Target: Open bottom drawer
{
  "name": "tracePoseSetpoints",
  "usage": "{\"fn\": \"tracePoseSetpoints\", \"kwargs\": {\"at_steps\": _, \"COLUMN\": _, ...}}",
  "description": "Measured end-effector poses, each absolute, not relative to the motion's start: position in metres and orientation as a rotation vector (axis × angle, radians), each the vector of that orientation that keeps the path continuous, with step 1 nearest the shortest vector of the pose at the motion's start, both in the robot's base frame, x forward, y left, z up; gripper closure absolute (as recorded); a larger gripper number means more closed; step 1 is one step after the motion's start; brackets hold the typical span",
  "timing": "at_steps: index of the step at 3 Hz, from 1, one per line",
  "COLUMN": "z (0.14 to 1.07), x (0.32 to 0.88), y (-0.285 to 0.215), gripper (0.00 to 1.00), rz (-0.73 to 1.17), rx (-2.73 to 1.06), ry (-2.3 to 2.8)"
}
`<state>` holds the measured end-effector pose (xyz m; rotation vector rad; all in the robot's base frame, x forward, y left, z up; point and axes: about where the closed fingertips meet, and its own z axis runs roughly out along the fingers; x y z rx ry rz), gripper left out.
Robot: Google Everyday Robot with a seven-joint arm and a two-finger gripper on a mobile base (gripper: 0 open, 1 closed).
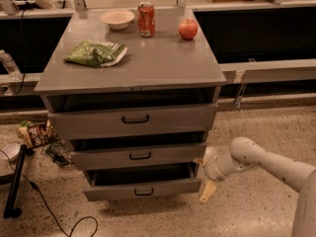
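Observation:
The bottom drawer (113, 190) is the lowest of three grey drawers in the cabinet. It has a small black bar handle (143, 192) and stands pulled out a little, with a dark gap above its front. My gripper (203, 177) is at the right end of this drawer's front, low near the floor, with its fingers spread apart. One cream fingertip (207, 191) shows below the drawer's corner. The white arm (266, 164) comes in from the lower right.
The middle drawer (138, 156) and top drawer (133, 119) also stand slightly out. On the cabinet top (148, 63) are a green bag (95, 53), a bowl (117, 19), a red can (146, 19) and an apple (188, 29). Snack packets (37, 132) and a black cable (44, 201) lie on the floor at left.

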<state>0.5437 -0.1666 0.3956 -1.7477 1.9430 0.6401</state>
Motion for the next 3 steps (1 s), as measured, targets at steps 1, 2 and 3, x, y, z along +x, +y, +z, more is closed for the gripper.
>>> {"fn": "tracePoseSetpoints", "kwargs": {"at_steps": 1, "z": 0.356, "x": 0.553, "y": -0.161, "gripper": 0.00, "rz": 0.710, "rx": -1.734, "ry": 1.947}}
{"fn": "tracePoseSetpoints", "kwargs": {"at_steps": 2, "z": 0.316, "x": 0.569, "y": -0.146, "gripper": 0.00, "rz": 0.736, "rx": -1.800, "ry": 1.935}}
{"fn": "tracePoseSetpoints", "kwargs": {"at_steps": 3, "z": 0.283, "x": 0.580, "y": -0.131, "gripper": 0.00, "rz": 0.739, "rx": -1.868, "ry": 1.939}}
